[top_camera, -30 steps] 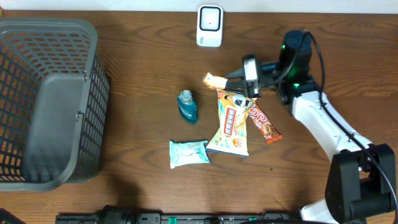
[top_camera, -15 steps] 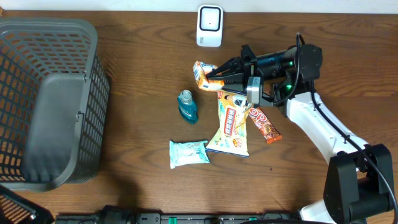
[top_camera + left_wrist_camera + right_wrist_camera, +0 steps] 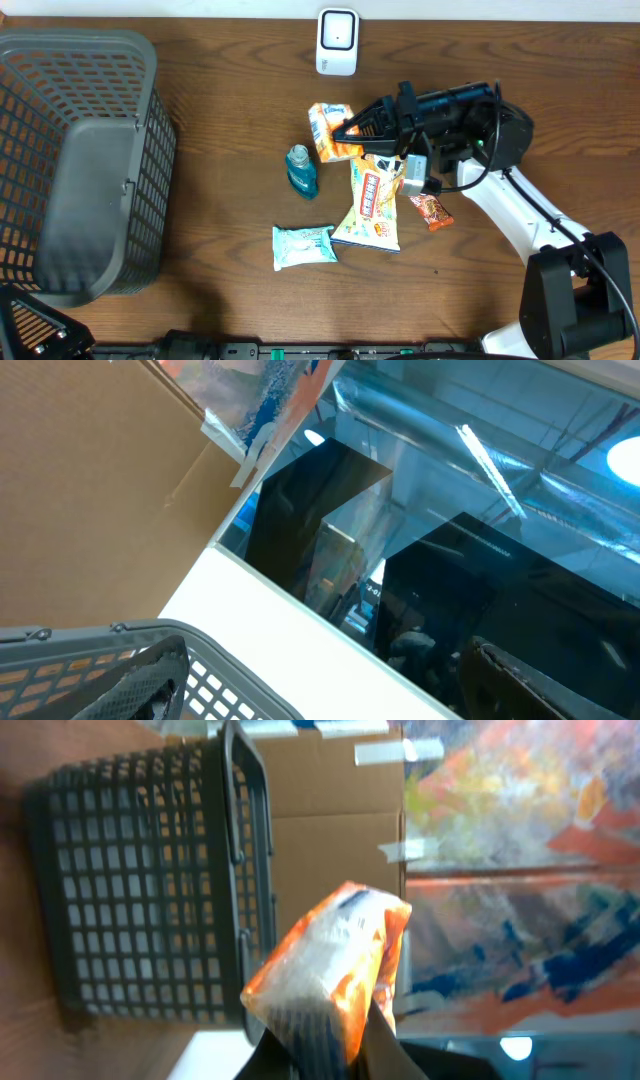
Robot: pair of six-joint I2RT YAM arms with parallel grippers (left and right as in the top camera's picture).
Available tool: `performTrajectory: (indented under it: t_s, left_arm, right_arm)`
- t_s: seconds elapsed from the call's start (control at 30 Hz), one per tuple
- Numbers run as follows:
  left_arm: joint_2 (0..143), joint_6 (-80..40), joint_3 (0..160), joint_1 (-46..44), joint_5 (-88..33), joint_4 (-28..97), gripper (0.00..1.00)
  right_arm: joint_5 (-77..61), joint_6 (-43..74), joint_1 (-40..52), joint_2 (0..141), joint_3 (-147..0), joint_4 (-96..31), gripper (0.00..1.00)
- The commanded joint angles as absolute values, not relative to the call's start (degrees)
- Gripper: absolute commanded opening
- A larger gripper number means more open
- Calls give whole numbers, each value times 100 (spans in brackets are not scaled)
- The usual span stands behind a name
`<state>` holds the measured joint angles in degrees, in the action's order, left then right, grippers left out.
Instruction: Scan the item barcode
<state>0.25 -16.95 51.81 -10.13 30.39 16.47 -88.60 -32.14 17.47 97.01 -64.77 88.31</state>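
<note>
Orange tissue packet [image 3: 325, 126] pinched in the right gripper [image 3: 346, 134].
Wrapper crinkled and shiny, orange at edges, pale in middle.

right arm [image 3: 510, 200]: stretched leftward, jaws clamped on packet [image 3: 325, 125] | left arm [image 3: 35, 332]: raised high, jaws apart

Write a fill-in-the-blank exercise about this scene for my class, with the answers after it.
The right gripper has its fingers shut on an ____ and white packet. The grey basket stands on the robot's ____ side of the table. The white barcode ____ sits at the table's far edge. Answers: orange; left; scanner.
</note>
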Motion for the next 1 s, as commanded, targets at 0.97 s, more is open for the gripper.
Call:
performTrajectory:
  t_s: [0.97]
  left_arm:
    - [19, -1728, 5153, -993, 3114, 1614, 86]
  right_arm:
    - [-8414, -228, 1354, 9699, -6504, -937, 1]
